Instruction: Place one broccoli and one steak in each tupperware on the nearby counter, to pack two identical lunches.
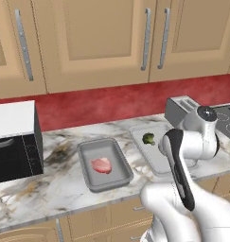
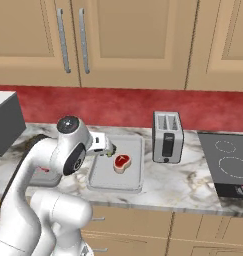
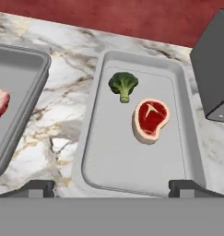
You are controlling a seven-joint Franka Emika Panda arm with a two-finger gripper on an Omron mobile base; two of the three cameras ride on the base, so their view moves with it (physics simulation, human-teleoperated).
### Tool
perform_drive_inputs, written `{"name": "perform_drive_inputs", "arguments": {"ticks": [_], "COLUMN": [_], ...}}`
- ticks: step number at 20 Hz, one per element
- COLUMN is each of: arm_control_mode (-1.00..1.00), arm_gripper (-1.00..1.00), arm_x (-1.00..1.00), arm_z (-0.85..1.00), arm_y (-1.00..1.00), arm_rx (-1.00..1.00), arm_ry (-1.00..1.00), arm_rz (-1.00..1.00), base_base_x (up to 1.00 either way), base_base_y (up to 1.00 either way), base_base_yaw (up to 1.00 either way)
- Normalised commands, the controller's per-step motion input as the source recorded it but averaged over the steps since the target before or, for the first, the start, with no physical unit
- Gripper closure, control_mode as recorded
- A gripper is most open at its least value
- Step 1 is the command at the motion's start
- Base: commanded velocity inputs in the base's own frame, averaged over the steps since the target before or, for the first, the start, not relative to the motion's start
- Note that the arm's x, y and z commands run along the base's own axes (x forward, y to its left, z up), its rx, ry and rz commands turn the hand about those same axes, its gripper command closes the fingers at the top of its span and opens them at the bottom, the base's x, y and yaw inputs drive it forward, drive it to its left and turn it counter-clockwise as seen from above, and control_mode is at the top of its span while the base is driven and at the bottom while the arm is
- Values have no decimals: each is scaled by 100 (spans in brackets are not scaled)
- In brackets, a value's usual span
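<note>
1. Left base view: arm rises from the lower right, its elbow bent over the front edge of the counter (image 1: 50,184), forearm reaching toward the paler tray (image 1: 152,158). A broccoli (image 1: 148,138) lies near that tray's back end. The darker tray (image 1: 104,163), just to the left and apart from it, holds one pale pink steak (image 1: 101,165). A toaster (image 1: 181,109) stands behind the arm; a microwave (image 1: 14,142) sits at far left.

2. Right base view: wrist is folded over the paler tray's left rim, the hand pointing down at it. A red steak (image 2: 121,162) lies inside the tray, a bit of green just beside the hand. A cooktop (image 2: 228,162) lies right of the toaster.

3. Hand view: gripper (image 3: 111,188) hovers above the paler tray, fingers spread wide at the near rim, gripping nothing. Broccoli and red steak lie side by side inside, close together. The darker tray with its pink steak shows at left.
</note>
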Motion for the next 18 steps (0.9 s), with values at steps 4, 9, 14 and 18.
{"name": "perform_drive_inputs", "arguments": {"ticks": [4, 9, 14, 18], "arm_control_mode": [-100, -100, -100, 100], "arm_gripper": [-100, -100, -100, -100], "arm_x": [-100, -100, -100, -25], "arm_z": [92, 88, 31, 0], "arm_y": [4, 21, 56, 17], "arm_rx": [-2, -4, -9, -3], "arm_ry": [-14, -15, -5, -2], "arm_rz": [0, 0, 0, 1], "base_base_x": [0, 0, 0, -75], "base_base_y": [0, 0, 0, 45], "base_base_yaw": [0, 0, 0, 5]}}
